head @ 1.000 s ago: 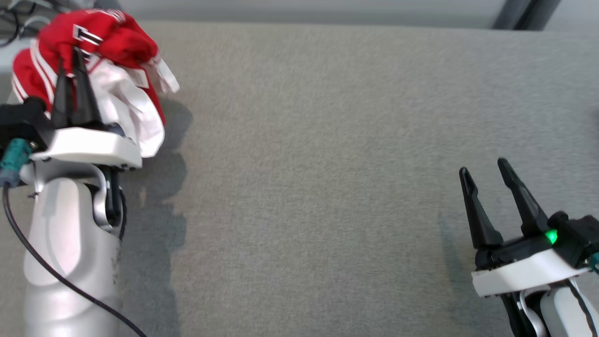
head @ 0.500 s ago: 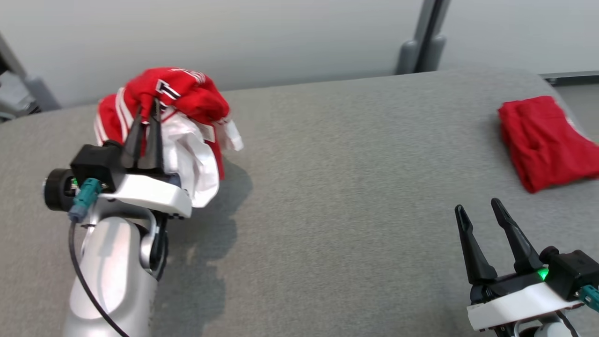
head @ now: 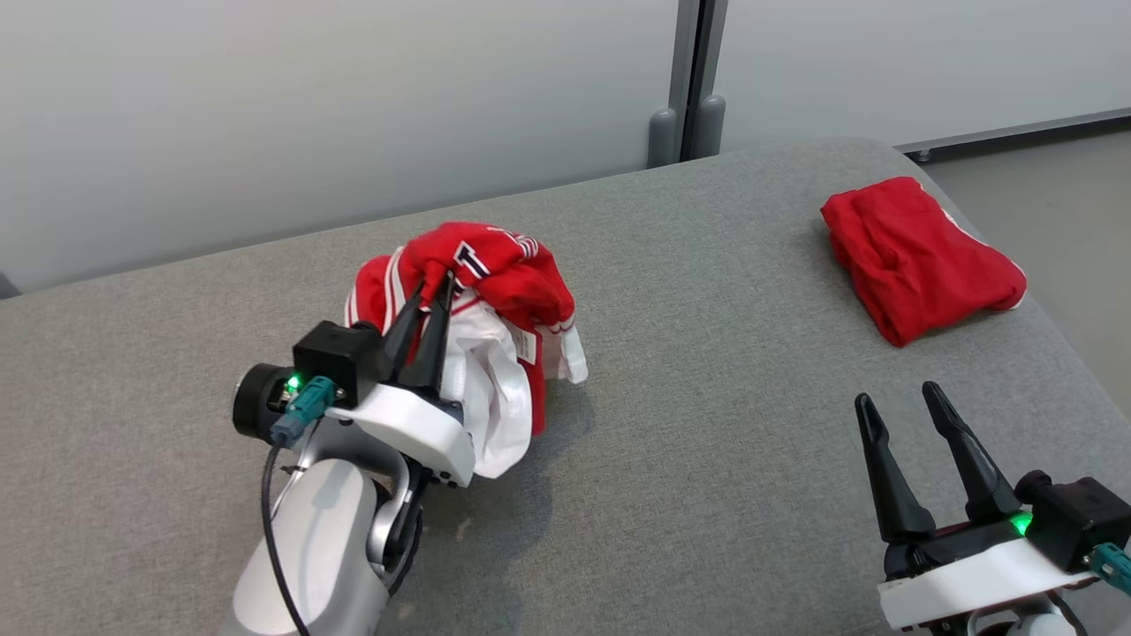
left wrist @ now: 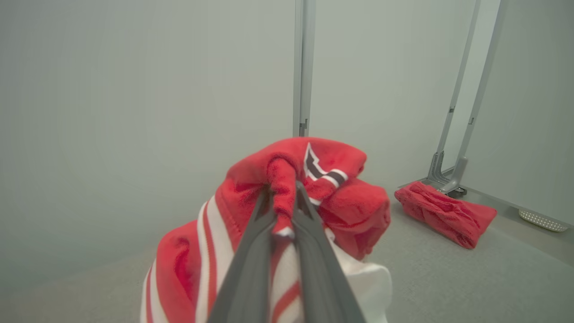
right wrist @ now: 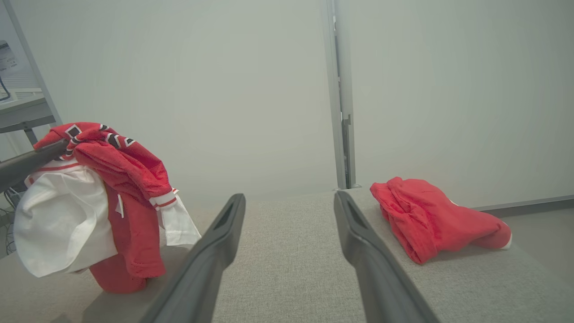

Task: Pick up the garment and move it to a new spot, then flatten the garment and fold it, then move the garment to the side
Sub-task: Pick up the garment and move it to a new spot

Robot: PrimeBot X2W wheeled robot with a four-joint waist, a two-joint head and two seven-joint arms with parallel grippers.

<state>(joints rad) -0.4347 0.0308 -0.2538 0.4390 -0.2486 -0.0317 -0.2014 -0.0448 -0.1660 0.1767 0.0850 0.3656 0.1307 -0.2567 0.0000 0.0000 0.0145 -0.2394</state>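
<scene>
A red and white garment with striped trim hangs bunched from my left gripper, which is shut on a red fold at its top. The left wrist view has the fingers pinching that fold of the garment at my left gripper. Most of the cloth is lifted; its lower hem appears to touch the grey surface. My right gripper stands open and empty at the lower right, well away from it; its fingers frame bare surface between the tips of my right gripper.
A second red garment lies folded near the far right edge of the grey padded surface, also seen as the red garment and the red garment. A pale wall with a metal post runs behind.
The head camera has turned and tilted up, so the wall and the folded red garment have come into view. My left gripper keeps its hold on the garment. The right gripper stays open.
</scene>
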